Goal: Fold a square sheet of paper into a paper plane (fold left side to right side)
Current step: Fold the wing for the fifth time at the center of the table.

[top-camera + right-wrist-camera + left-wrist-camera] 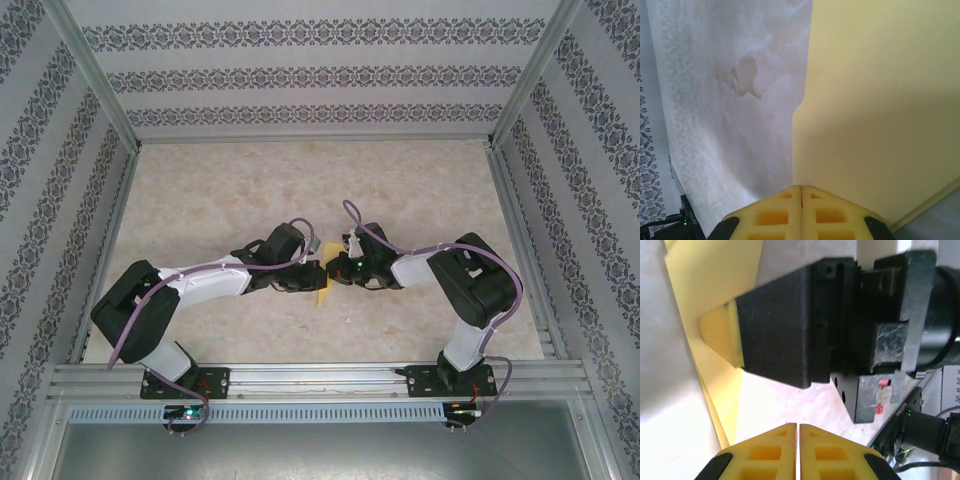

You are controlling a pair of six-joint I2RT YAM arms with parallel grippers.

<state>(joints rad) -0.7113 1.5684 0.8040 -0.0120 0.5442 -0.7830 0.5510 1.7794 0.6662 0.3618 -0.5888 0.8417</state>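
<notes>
We look down on a table (300,180) with a pale, marble-patterned top. Walls (320,70) papered in grey ornamental stripes close it in on its far, left and right sides, and aluminium rails (320,375) run along its near edge. On the table we count one yellow sheet of paper (322,292), standing on edge near the table's middle and a little toward its near edge, folded so that its edges show in layers. We count two arms, the left arm (200,285) and the right arm (470,280), bolted at the table's near edge and meeting over its middle. The left fingers (780,450) are closed together low over the table. The right fingers (787,210) are closed together too, their tips down at the sheet's edge.
</notes>
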